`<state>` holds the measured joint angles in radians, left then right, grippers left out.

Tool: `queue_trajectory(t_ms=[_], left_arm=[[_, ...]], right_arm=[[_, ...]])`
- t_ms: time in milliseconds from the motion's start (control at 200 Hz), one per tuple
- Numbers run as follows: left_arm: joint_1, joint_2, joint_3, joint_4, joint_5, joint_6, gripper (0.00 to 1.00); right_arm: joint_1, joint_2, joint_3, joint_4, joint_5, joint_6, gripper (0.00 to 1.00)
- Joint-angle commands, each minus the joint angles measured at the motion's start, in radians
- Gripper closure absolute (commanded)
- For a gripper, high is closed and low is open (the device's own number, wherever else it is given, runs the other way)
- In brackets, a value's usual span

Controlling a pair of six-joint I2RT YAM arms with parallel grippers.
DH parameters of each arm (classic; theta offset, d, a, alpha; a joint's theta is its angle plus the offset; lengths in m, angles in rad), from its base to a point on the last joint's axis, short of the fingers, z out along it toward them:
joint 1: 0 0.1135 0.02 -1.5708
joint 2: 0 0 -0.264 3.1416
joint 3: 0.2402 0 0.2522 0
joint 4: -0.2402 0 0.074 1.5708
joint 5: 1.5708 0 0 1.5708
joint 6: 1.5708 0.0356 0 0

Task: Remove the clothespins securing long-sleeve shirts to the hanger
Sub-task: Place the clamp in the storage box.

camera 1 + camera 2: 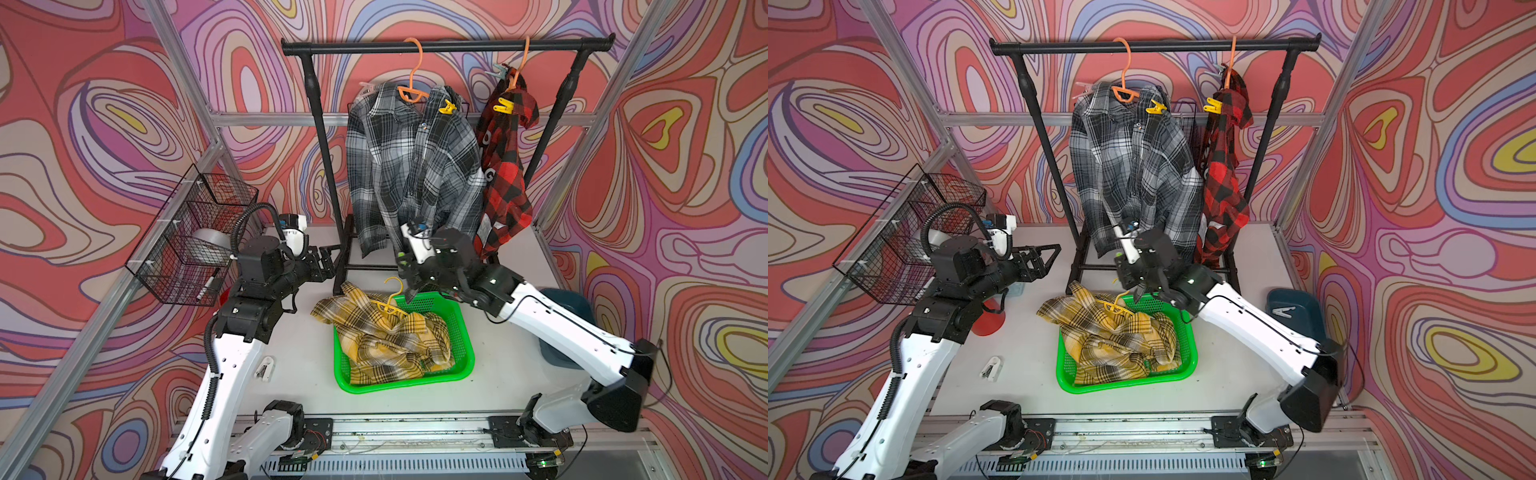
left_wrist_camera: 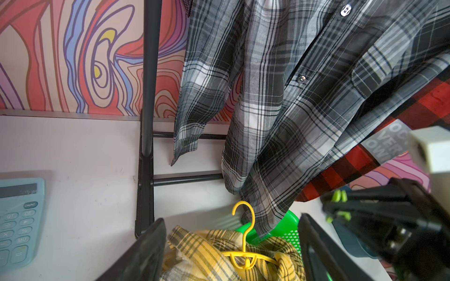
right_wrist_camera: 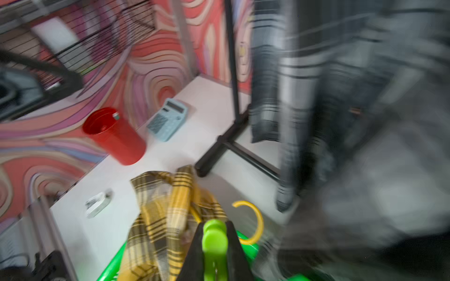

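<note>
Up on the rack [image 1: 353, 49], well above and beyond both sets of fingers, two shirts are left to do. The grey shirt [image 1: 407, 166] has a yellow pin [image 1: 447, 108] at one shoulder. The red shirt [image 1: 505, 174] has a second yellow pin [image 1: 503, 104] by its collar. Pale bits at the far side of each orange hanger [image 1: 411, 89] could be more pins; too small to call. The yellow shirt [image 1: 386, 332] is off, heaped with its yellow hanger [image 1: 390, 305] in the basket [image 1: 468, 353], just under the right gripper [image 1: 411, 286]. I'd put you about a third done. The left gripper [image 1: 1052, 254] points at the rack post, with nothing at its tips.

Left wrist: your fingers [image 2: 146, 250] stand spread and empty. The yellow shirt shows in the gap past them, the grey hem just beyond. The calculator [image 2: 19, 219] sits off to one side; the top views barely give you that.

Right wrist: blurred, but only here is the grip plain. The fingers [image 3: 235, 253] are pressed onto a green pin [image 3: 214, 239], with the basket right beyond the tips. The top views give just a green fleck. The cup [image 3: 114, 136] and a white item [image 3: 97, 203] lie well past the tips. Can't tell if the item is a pin.
</note>
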<state>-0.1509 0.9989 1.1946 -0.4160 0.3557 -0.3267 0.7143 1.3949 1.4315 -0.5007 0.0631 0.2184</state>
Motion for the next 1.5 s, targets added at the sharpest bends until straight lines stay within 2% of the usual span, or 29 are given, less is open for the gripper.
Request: queue_trajectory(t_ms=[0, 250, 371, 451, 601, 851, 941, 1042, 1127, 1217, 1292, 1437, 1497], left_arm=[[-0.001, 0.001, -0.02, 0.083, -0.021, 0.035, 0.19], [0.01, 0.015, -0.023, 0.109, -0.037, 0.061, 0.19], [0.014, 0.014, -0.029, 0.11, -0.037, 0.078, 0.19], [0.02, 0.012, -0.035, 0.109, -0.04, 0.089, 0.2], [0.029, 0.006, -0.04, 0.104, -0.037, 0.105, 0.2], [0.03, -0.015, -0.062, 0.088, -0.059, 0.137, 0.19], [0.03, -0.023, -0.068, 0.088, -0.064, 0.142, 0.2], [0.03, -0.021, -0.071, 0.087, -0.07, 0.15, 0.2], [0.03, -0.016, -0.065, 0.081, -0.07, 0.152, 0.19], [0.03, -0.017, -0.054, 0.07, -0.069, 0.155, 0.19], [0.031, -0.017, -0.052, 0.065, -0.074, 0.158, 0.19], [0.031, -0.017, -0.052, 0.059, -0.08, 0.153, 0.19], [0.031, -0.017, -0.054, 0.06, -0.078, 0.148, 0.19]], right_arm=[[-0.147, -0.107, -0.104, -0.166, 0.058, 0.154, 1.0], [-0.564, -0.289, -0.296, -0.277, 0.06, 0.232, 1.0], [-0.813, -0.287, -0.392, -0.215, -0.041, 0.242, 1.0], [-0.92, -0.264, -0.441, -0.144, -0.082, 0.275, 1.0], [-0.982, -0.218, -0.503, -0.009, -0.002, 0.339, 1.0], [-1.091, -0.086, -0.566, 0.151, 0.111, 0.369, 1.0], [-1.144, -0.045, -0.577, 0.182, 0.098, 0.381, 1.0], [-1.151, 0.018, -0.574, 0.188, 0.106, 0.393, 1.0], [-1.154, 0.05, -0.571, 0.188, 0.121, 0.4, 0.67], [-1.158, 0.051, -0.572, 0.198, 0.128, 0.399, 0.5], [-1.158, 0.031, -0.571, 0.198, 0.128, 0.4, 0.45], [-1.158, -0.055, -0.565, 0.192, 0.115, 0.392, 0.42], [-1.156, -0.104, -0.549, 0.176, 0.07, 0.376, 0.42]])
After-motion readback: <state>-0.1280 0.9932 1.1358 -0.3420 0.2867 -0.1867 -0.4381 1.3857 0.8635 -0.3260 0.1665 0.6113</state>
